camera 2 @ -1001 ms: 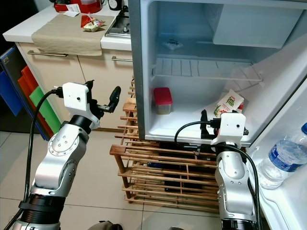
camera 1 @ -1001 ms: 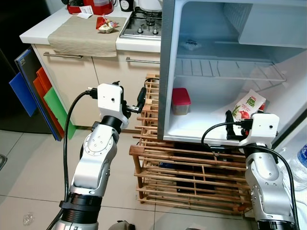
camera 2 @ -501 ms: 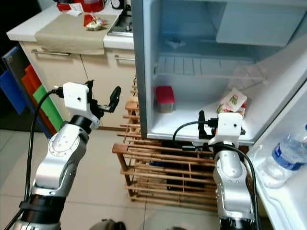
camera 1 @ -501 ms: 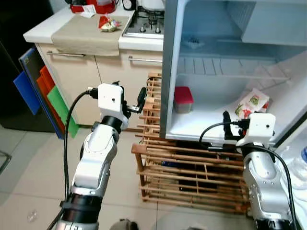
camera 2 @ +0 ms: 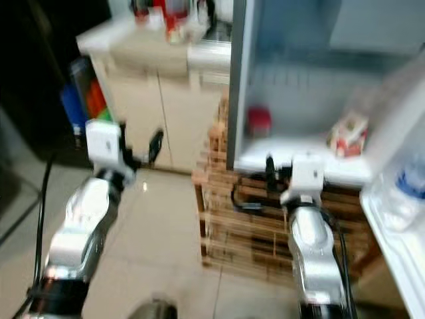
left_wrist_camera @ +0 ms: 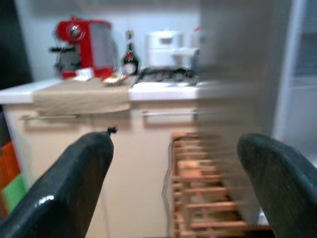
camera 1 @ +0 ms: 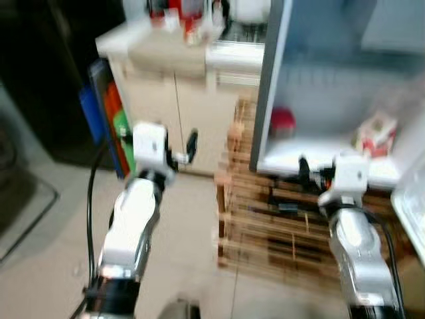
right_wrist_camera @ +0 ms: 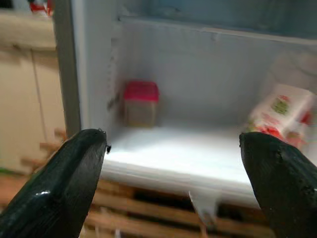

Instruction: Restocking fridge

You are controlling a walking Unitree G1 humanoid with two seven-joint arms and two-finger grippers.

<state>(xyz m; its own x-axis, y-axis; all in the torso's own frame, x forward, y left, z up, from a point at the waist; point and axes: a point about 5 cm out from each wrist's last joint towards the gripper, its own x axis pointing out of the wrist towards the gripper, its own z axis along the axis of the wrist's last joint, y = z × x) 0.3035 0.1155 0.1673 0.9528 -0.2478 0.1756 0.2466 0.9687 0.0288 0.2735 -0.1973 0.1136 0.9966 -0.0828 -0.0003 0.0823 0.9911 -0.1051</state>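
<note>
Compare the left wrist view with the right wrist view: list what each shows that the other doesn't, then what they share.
Left wrist view: a red coffee machine, a dark bottle, the stove and a cloth on the counter. Right wrist view: inside the fridge, a red-lidded tub and a leaning carton on the shelf. Both: that gripper's own open black fingers, the cabinets and the wooden rack.

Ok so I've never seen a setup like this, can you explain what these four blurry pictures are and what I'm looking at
This is a humanoid robot with two silver arms, each ending in a two-fingered black tool. Two pictures come from cameras in its head, blurred by motion; the other two look along each wrist. The left tool is open and empty, facing the kitchen counter. The right tool is also open and empty, pointing into the open fridge. On the fridge floor sit a red-lidded container and a food packet. A wooden rack stands underneath.
</note>
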